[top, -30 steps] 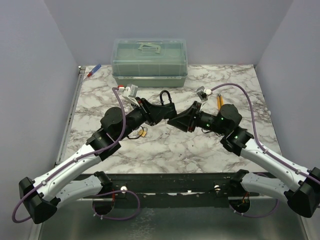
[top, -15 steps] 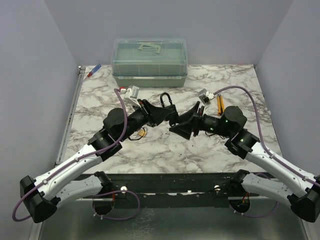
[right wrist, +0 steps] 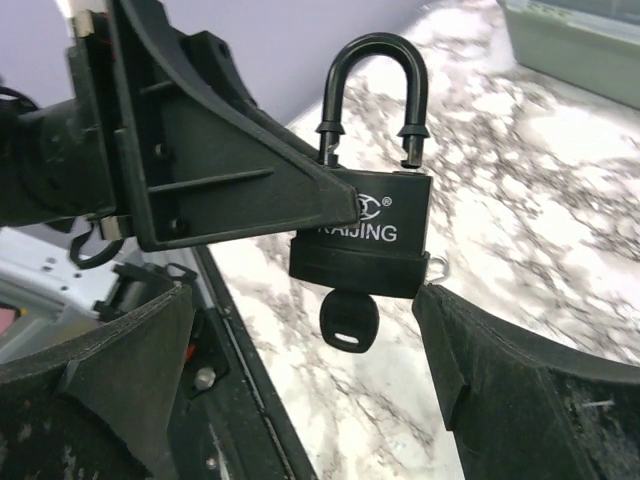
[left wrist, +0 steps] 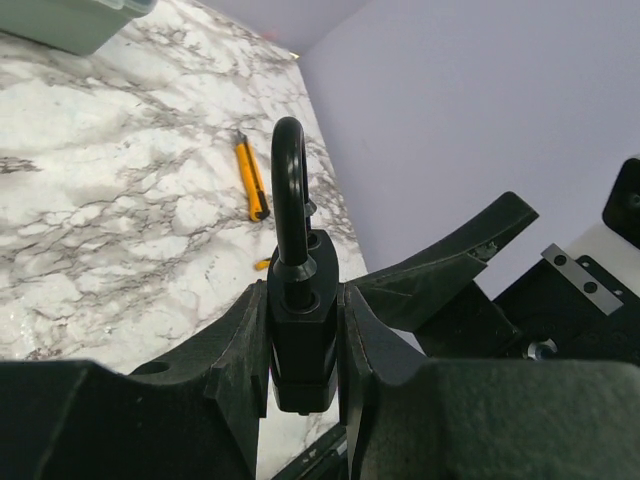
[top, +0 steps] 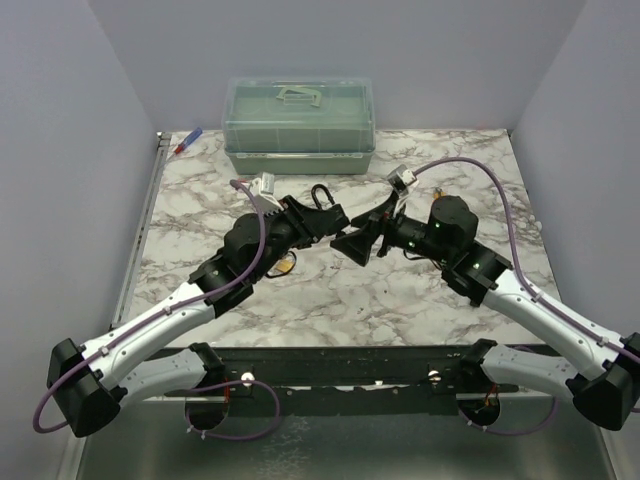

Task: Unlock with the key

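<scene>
One key [right wrist: 349, 322], in right-wrist view alone, under the padlock [right wrist: 365, 235] tight in left tool [left wrist: 305, 325]; right tool [top: 368, 228] released.

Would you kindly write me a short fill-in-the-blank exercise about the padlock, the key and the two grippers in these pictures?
1. The left gripper is shut on the ___ padlock.
2. The key sticks out of the padlock's ___ face.
3. The right gripper has its jaws ___, one on either side of the key.

Missing words: black; bottom; open.
</scene>
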